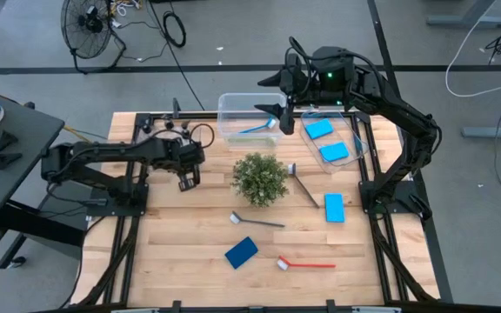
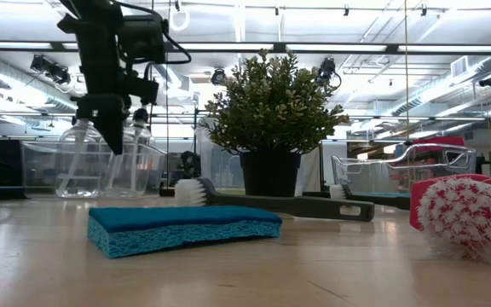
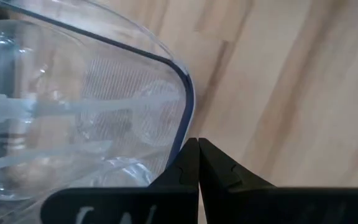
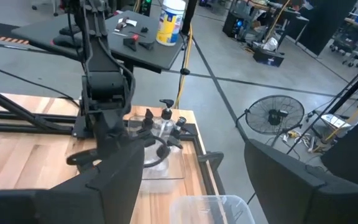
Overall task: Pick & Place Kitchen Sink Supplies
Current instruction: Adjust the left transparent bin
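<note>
My right gripper (image 1: 278,111) hangs with fingers apart above the clear bin (image 1: 249,119) at the tabletop's far edge, where the blue dish brush (image 1: 259,129) lies, and descending carelessly could catch its rim, while my left gripper (image 1: 189,180) moves pressed together.

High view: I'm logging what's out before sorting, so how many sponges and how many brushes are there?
Sponges: 4 (2 in the right bin, 2 on the table)
Brushes: 4 (1 blue, 1 red, 2 dark grey)
Total: 8
</note>
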